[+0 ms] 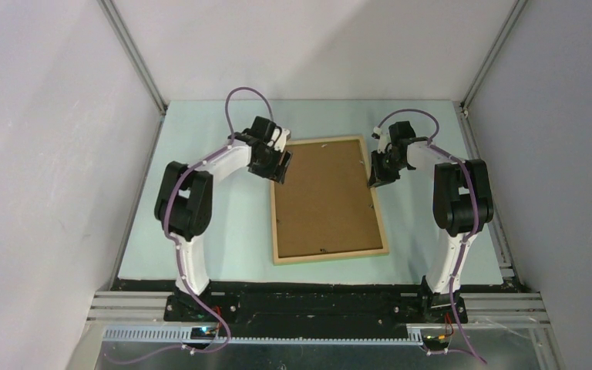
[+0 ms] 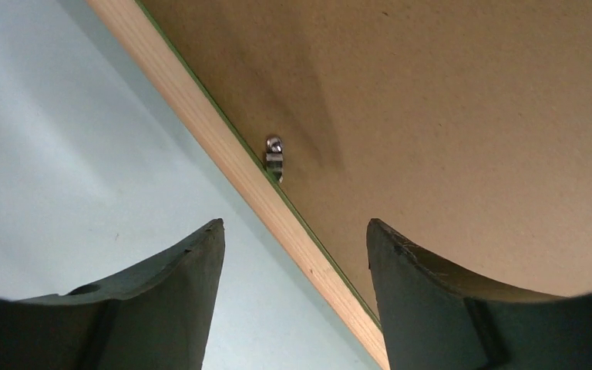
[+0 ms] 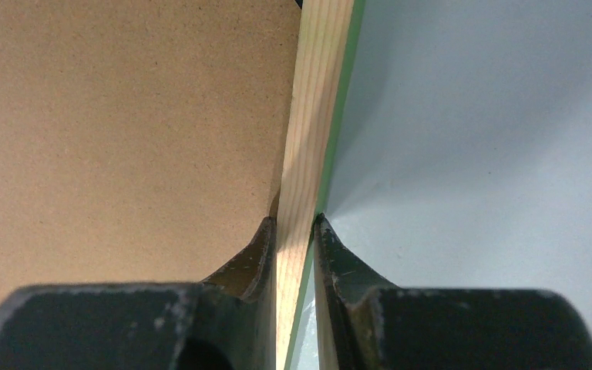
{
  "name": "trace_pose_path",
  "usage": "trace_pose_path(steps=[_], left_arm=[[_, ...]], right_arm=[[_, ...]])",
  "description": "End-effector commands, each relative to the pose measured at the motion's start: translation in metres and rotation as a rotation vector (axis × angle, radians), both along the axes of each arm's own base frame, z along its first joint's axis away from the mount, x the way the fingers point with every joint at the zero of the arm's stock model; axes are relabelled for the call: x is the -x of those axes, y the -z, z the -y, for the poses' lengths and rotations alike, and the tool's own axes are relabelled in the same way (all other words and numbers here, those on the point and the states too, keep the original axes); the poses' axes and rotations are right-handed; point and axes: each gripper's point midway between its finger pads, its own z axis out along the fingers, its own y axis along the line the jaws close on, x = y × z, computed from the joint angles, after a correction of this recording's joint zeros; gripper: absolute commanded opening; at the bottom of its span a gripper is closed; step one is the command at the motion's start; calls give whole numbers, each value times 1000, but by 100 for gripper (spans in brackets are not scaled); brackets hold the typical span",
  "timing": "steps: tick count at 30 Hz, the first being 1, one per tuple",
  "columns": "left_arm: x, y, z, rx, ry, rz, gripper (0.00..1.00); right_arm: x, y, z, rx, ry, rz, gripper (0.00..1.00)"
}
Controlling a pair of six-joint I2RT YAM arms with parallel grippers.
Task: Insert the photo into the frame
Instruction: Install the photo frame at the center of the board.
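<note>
The pale table [image 1: 223, 231] fills the top view's middle. At its centre the frame [image 1: 331, 253] lies back-up, with the photo [image 1: 324, 196] inside it, brown board showing. At upper right the right claw [image 3: 294, 223] pinches the frame's rail. At upper left the left claw [image 2: 293, 223] stands spread astride the other rail, near a clip [image 2: 274, 154].

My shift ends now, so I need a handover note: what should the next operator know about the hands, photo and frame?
Left hand: open, straddling the left rail of the frame, not gripping.
Right hand: shut on the right rail.
The frame lies face down on the table; the photo, brown back up, sits inside it.
Done: photo looks seated.
To do: check the metal tab, release the right hand.
</note>
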Motion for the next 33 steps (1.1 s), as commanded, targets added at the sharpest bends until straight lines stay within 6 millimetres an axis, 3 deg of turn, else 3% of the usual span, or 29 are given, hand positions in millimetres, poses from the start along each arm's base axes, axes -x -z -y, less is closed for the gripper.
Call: trace_pose_path(steps=[1, 19, 33], left_arm=[[-25, -3, -1, 2, -61, 28, 71], [-39, 18, -9, -18, -87, 2, 54], [-49, 22, -7, -13, -92, 3, 40]], right_arm=[[6, -5, -4, -30, -34, 2, 0], [6, -4, -4, -49, -32, -7, 0], [7, -4, -4, -56, -30, -14, 0]])
